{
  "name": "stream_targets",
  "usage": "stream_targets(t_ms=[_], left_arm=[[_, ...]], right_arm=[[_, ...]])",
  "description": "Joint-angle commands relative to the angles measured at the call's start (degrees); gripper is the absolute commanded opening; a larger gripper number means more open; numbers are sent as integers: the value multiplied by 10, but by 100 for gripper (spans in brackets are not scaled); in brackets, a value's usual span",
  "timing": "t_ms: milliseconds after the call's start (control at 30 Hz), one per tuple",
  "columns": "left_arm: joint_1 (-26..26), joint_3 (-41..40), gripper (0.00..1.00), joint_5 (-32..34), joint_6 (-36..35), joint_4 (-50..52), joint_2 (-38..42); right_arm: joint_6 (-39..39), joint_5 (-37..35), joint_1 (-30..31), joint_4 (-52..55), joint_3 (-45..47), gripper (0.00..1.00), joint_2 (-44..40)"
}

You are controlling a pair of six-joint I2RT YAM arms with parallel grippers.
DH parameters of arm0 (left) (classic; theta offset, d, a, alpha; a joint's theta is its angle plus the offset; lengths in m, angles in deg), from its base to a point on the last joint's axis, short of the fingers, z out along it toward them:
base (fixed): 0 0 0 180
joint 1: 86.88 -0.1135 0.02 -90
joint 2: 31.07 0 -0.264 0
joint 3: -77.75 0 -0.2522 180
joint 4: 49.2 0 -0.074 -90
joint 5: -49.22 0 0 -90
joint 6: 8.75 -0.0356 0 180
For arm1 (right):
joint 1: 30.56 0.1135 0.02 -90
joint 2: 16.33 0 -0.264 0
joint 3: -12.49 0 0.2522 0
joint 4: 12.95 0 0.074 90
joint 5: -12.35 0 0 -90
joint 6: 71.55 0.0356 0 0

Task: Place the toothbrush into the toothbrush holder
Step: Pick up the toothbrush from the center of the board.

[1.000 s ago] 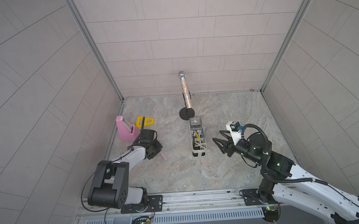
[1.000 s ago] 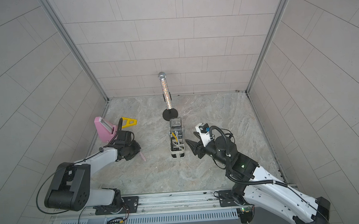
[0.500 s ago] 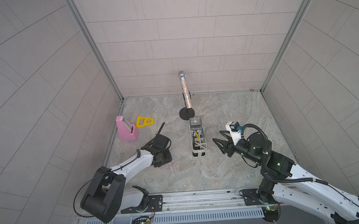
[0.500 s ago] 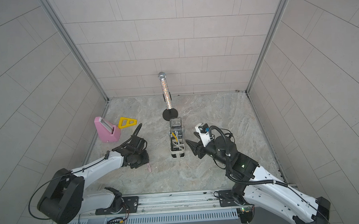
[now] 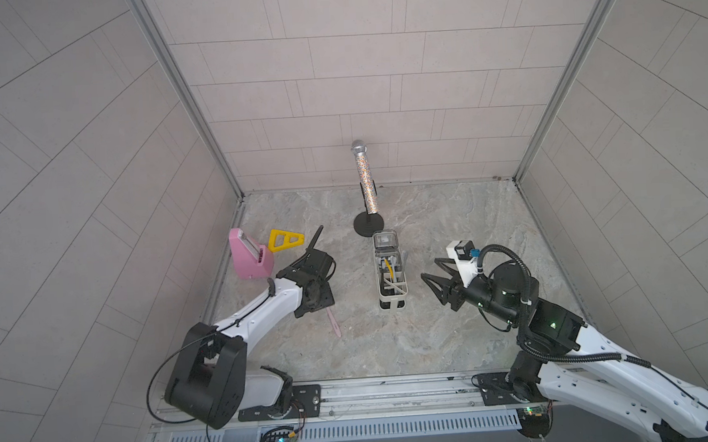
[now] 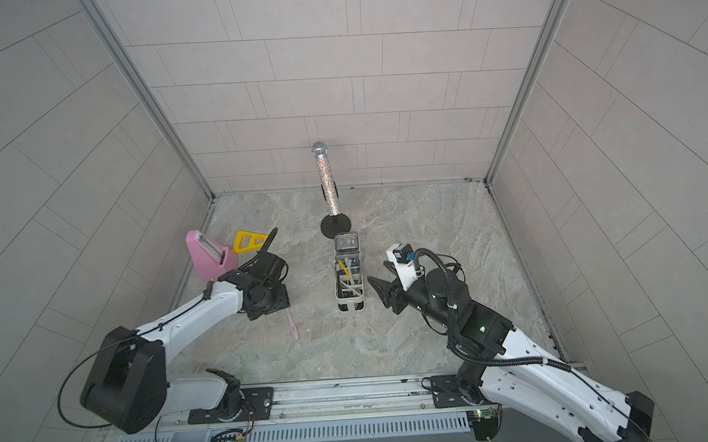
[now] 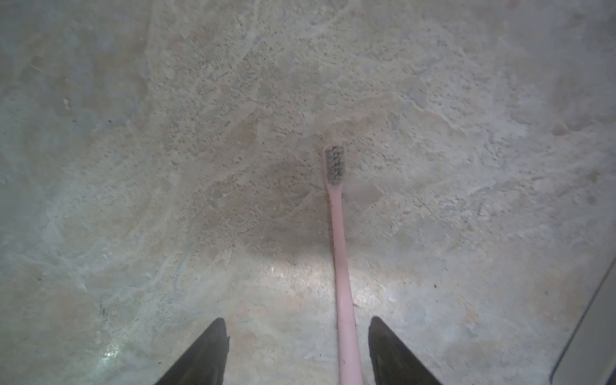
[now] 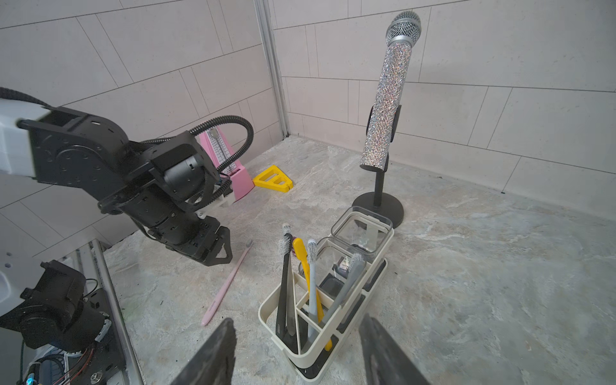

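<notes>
— Black left claw (image 7: pixel 297 328): gripping anything?
— No, spread wide, straddling the pink toothbrush (image 7: pixel 340 250). It lies flat on the stone tabletop (image 7: pixel 166 133), grey bristles up, apart from the toothbrush holder (image 5: pixel 391 305).
— Right claw (image 8: pixel 297 318)?
— Parted too, empty, just beside the holder.
— Any lettering?
— Possibly small print on a black brush handle (image 8: pixel 282 300) standing inside it; too small to read.
</notes>
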Motion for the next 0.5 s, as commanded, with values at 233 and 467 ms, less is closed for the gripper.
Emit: stream_targets(t_ms=[233,467], left_arm=[[-2,55,63,-3,-1,-16,-97],[-1,58,52,9,0,-17,-125]], right_arm=[[3,3,2,7,-10,62,-15],[4,2,1,-3,-2,62,-15]])
